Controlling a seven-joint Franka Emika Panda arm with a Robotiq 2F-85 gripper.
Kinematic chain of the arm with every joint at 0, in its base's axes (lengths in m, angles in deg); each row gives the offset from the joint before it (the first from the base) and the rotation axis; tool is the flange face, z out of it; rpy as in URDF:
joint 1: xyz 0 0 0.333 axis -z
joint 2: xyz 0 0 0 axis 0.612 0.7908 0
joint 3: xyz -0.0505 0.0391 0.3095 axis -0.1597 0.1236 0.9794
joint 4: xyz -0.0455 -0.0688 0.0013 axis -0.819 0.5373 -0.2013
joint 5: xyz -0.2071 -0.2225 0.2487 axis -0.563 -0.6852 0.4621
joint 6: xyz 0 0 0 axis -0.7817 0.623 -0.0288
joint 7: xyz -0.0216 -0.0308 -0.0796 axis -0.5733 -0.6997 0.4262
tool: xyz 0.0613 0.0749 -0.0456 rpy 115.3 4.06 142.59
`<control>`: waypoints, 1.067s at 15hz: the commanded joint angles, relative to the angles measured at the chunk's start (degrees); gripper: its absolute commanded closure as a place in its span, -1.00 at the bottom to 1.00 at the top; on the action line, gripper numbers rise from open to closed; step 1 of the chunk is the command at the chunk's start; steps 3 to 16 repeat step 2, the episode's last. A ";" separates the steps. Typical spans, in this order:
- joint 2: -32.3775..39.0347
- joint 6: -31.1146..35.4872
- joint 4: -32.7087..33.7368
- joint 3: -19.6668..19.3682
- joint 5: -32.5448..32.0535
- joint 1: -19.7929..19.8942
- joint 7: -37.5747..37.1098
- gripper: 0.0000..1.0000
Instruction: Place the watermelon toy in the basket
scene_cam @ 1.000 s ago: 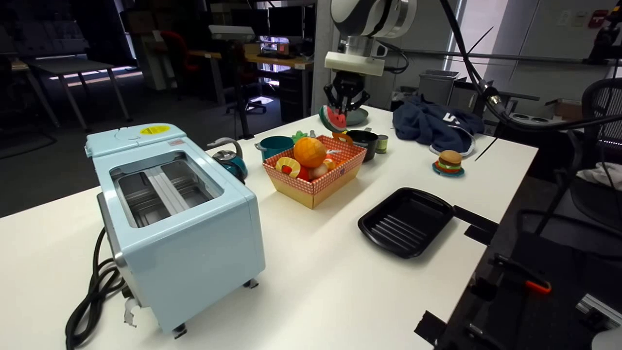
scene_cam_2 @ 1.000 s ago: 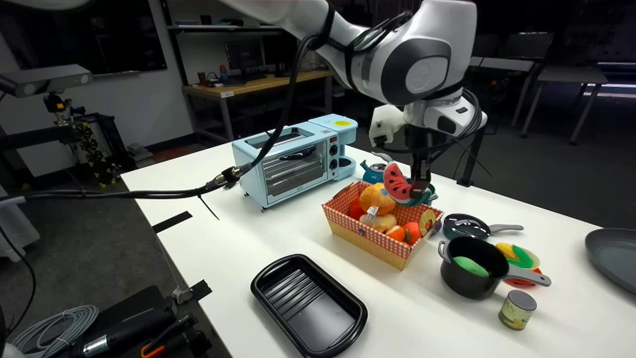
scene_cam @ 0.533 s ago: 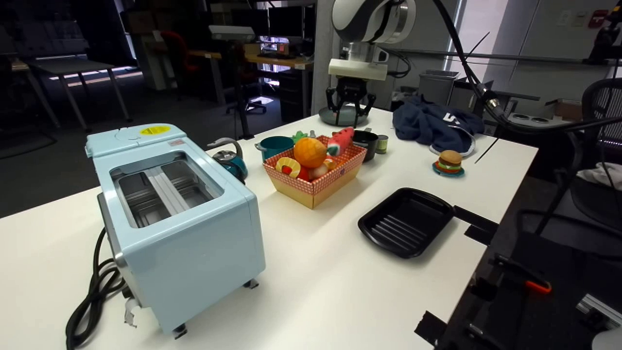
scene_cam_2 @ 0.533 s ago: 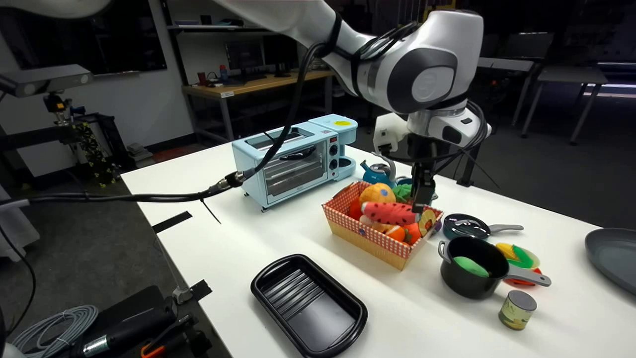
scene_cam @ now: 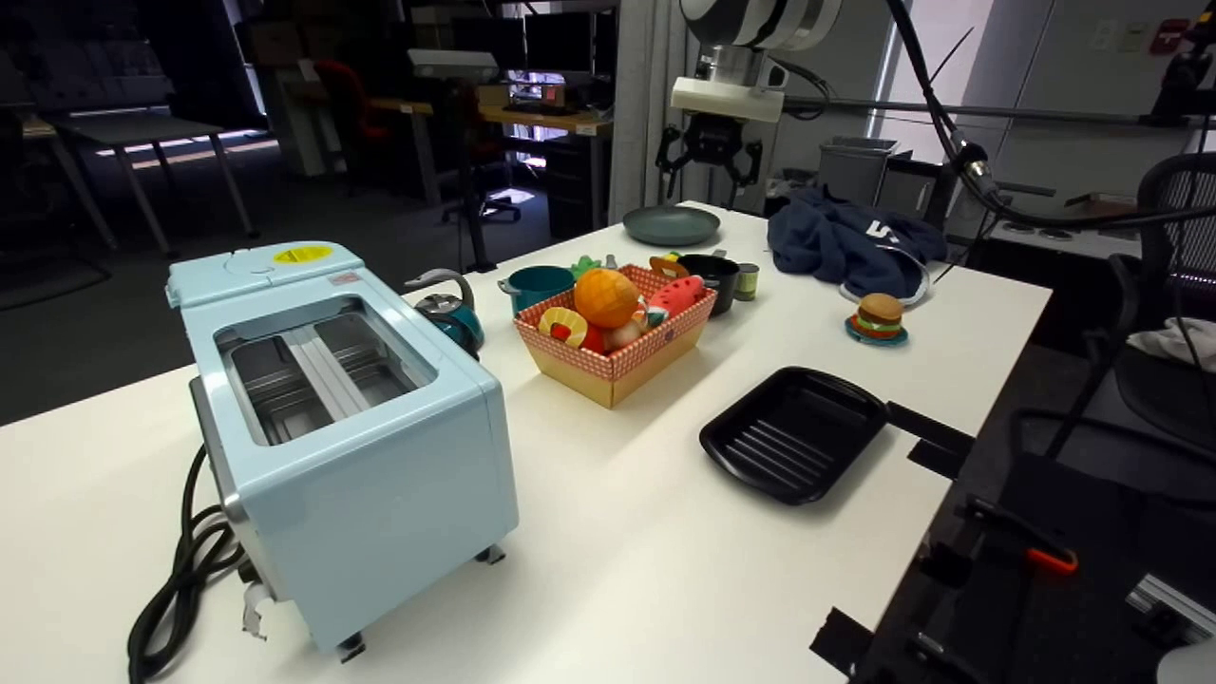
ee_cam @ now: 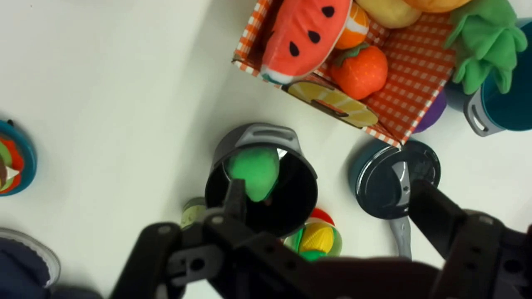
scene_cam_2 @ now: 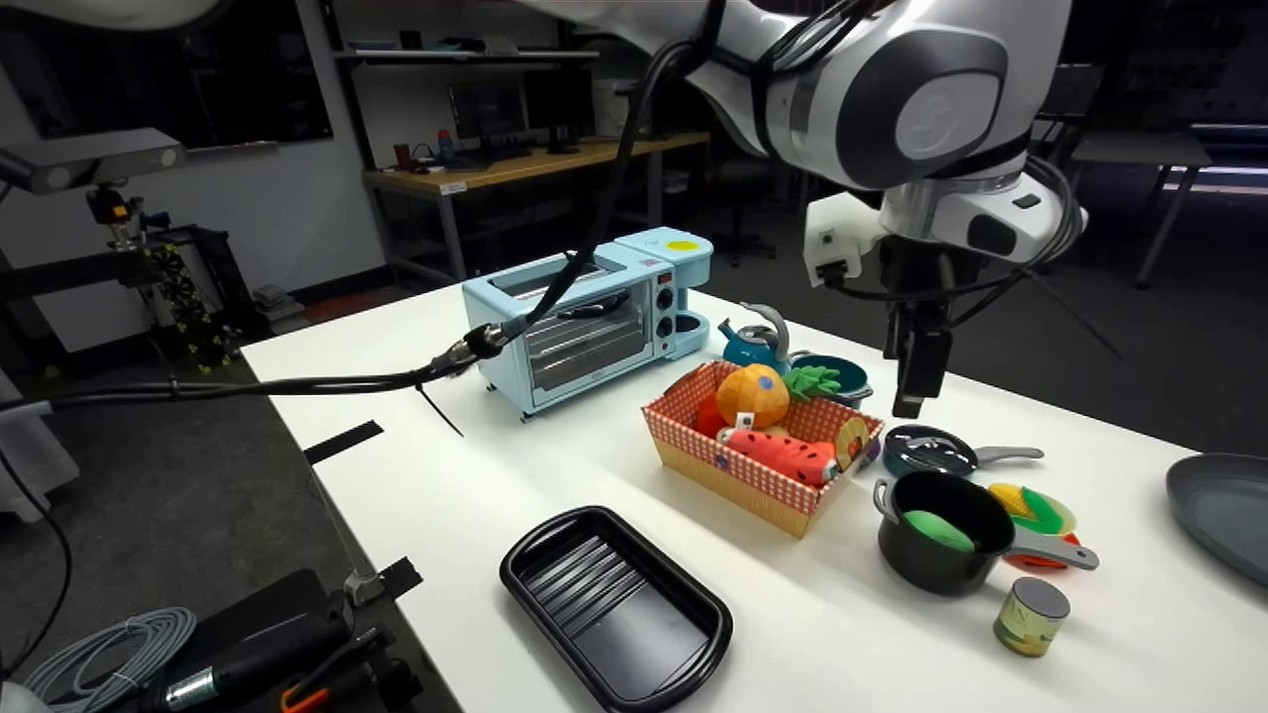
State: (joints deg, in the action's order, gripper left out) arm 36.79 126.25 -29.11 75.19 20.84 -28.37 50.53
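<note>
The red watermelon toy (scene_cam: 675, 297) with black seeds lies inside the basket (scene_cam: 655, 364), along one long wall and partly over the other toy fruit. In the wrist view the watermelon toy (ee_cam: 302, 40) rests against the checked lining at a basket corner. Tan walls and a red-white checked rim mark the basket (scene_cam_2: 728, 484). My gripper (scene_cam: 703, 193) hangs in the air behind and above it, jaws wide apart, nothing between them. Seen from the wrist, the gripper (ee_cam: 327, 187) spreads over the black pot and the lidded pan, clear of the toy.
Close to the basket stand the black pot (scene_cam_2: 936, 555), the lidded pan (scene_cam_2: 926, 452), a teal pot (scene_cam: 541, 285) and a kettle (scene_cam_2: 755, 342). A pale blue toaster (scene_cam: 380, 513), a black grill pan (scene_cam: 798, 435) and a toy burger (scene_cam: 879, 316) are also on the table.
The gripper has opened and let go of the watermelon toy, which dropped into the basket and settled against its wall. The arm has since moved up and away from the basket.
</note>
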 commanded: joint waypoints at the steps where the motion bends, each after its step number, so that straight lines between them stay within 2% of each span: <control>1: -0.08 -0.92 0.75 -0.54 0.18 -0.01 0.17 -1.00; 16: -0.20 -1.36 1.04 -0.64 0.17 0.09 0.16 -1.00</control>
